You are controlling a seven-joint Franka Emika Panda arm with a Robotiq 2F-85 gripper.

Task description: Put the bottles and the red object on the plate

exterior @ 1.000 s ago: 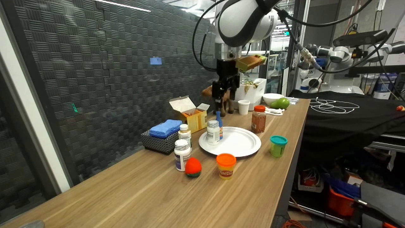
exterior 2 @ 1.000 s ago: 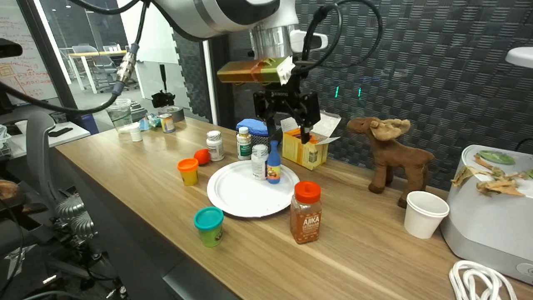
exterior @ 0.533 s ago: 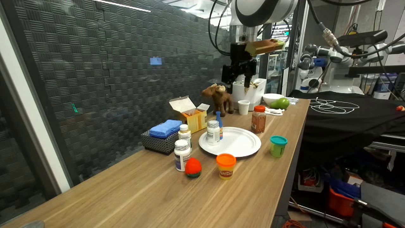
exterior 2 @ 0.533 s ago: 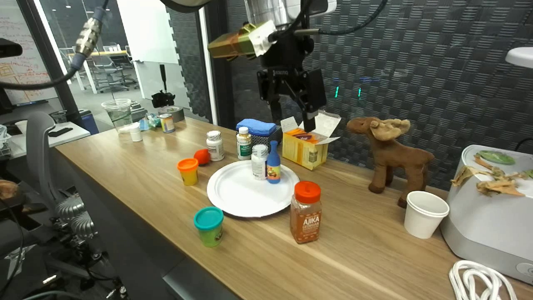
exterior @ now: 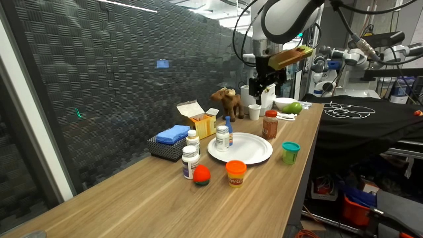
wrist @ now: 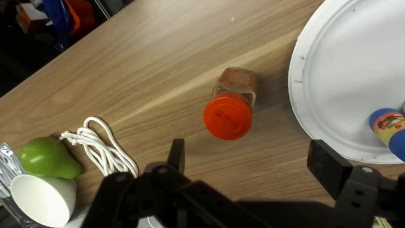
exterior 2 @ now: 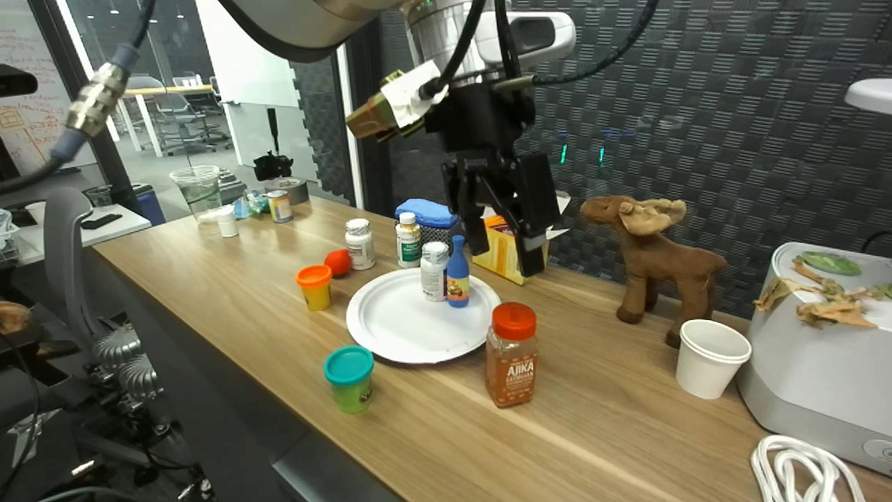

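Observation:
In the wrist view my gripper [wrist: 247,142] is open, nothing between its fingers. Beyond the fingertips stands the brownish bottle with a red cap [wrist: 227,117], upright on the table beside the white plate [wrist: 348,47]. On the plate, in both exterior views, stand a white bottle [exterior 2: 433,275] and a blue bottle [exterior 2: 458,275] close together. Two more white bottles [exterior 2: 359,244] [exterior: 193,140] stand on the table off the plate. Touching or close to one of them is the round red object [exterior: 201,173]. In an exterior view my gripper [exterior 2: 505,259] hangs above the table behind the brownish bottle.
An orange-lidded tub [exterior: 236,175] and a green tub [exterior: 290,153] stand near the plate. Behind are an open yellow box [exterior: 205,125], a blue sponge [exterior: 173,134] and a toy moose [exterior 2: 655,258]. A paper cup [exterior 2: 712,359] and white cord [wrist: 104,145] lie farther along.
My gripper has risen from over the blue bottle, moved away from the plate toward the brownish bottle's side, and come lower again. The bottles, red object and plate have stayed put.

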